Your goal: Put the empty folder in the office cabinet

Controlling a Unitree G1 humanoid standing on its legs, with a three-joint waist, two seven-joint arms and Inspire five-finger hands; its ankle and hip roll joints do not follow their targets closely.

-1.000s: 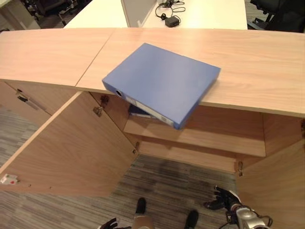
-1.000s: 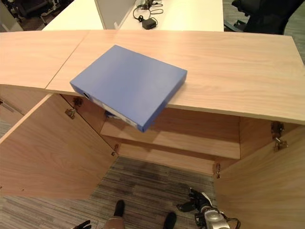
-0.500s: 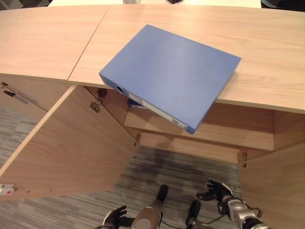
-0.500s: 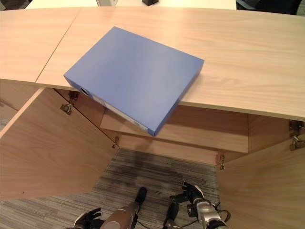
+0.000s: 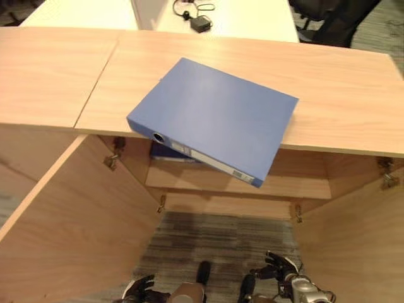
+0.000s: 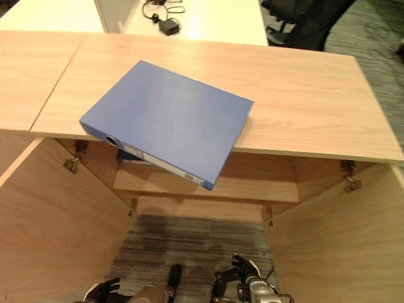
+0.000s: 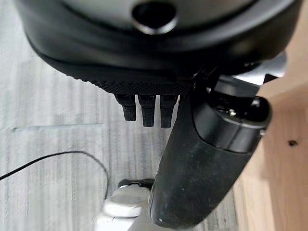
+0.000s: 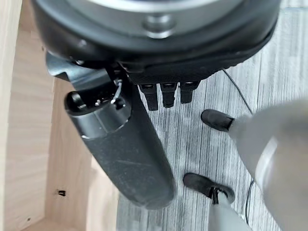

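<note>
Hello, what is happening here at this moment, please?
Nothing is being handled yet. A blue folder lies flat on top of the wooden cabinet, one corner jutting past the front edge. Both cabinet doors stand open below. The left hand and right hand hang low near the floor, fingers relaxed, holding nothing.

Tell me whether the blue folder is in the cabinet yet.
Not yet. The blue folder lies flat on the cabinet top, one corner overhanging the open doors.

Even, bright indoor light from above; the cabinet (image 5: 240, 183) interior lies in soft shadow.
</note>
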